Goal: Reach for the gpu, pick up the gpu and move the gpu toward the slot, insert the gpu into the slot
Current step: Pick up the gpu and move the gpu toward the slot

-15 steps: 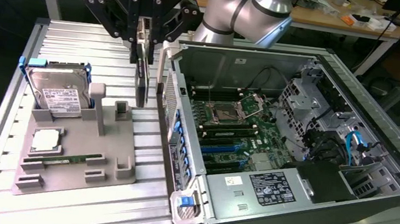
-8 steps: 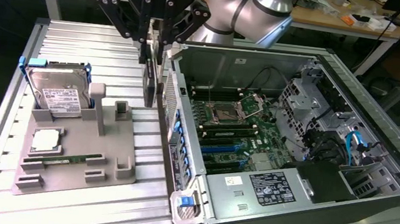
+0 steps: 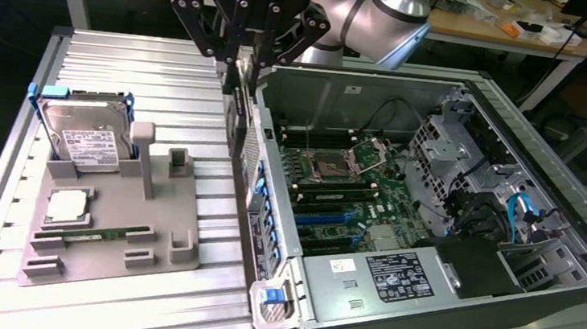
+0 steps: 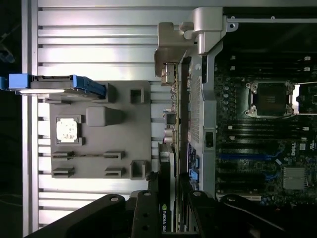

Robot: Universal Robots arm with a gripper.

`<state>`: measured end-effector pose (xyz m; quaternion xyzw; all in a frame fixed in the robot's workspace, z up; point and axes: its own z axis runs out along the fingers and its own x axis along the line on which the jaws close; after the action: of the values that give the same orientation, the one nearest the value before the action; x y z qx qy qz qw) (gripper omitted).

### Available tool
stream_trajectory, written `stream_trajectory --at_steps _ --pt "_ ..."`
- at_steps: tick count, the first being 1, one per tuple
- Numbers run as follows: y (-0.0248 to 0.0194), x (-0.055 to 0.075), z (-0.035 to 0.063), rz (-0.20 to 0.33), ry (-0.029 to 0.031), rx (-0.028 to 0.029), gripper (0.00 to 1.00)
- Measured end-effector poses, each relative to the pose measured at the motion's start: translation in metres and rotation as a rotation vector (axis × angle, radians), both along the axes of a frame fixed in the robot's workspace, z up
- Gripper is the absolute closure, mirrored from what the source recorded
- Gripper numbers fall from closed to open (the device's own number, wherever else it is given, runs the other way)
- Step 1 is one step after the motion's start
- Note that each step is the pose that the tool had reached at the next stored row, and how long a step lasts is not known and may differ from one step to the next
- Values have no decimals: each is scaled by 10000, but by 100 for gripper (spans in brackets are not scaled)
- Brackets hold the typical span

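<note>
Item — gpu: we record it held edge-up in the fingers, which are closed on it from both sides. In the wrist view a green-and-white logo label shows on the card between them. The gripper hangs above the rear wall of the case. The card runs along that wall, just outside it, and its silver bracket sits at the end away from the fingers.

Item — slot: we list it as the long blue strip on the board inside the case, bare. The rear wall stands between it and the gpu. Black strips lie just beside it, and the processor socket lies further along the board.

Other stock, all outside the case on the table:
- A grey fixture lies near the rear wall.
- A hard drive with blue rails stands tilted in the part of the fixture farthest from the case.
- A square chip lies flat in a recess.
- A green memory stick sits in a groove.

Inside the case, at its lower corner, we note a labelled power unit.
</note>
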<state>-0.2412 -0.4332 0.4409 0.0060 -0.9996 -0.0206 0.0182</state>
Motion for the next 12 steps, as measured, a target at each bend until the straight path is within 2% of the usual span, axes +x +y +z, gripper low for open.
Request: stream_trajectory --at_steps 12 --pt "0 251 0 -1 256 5 73"
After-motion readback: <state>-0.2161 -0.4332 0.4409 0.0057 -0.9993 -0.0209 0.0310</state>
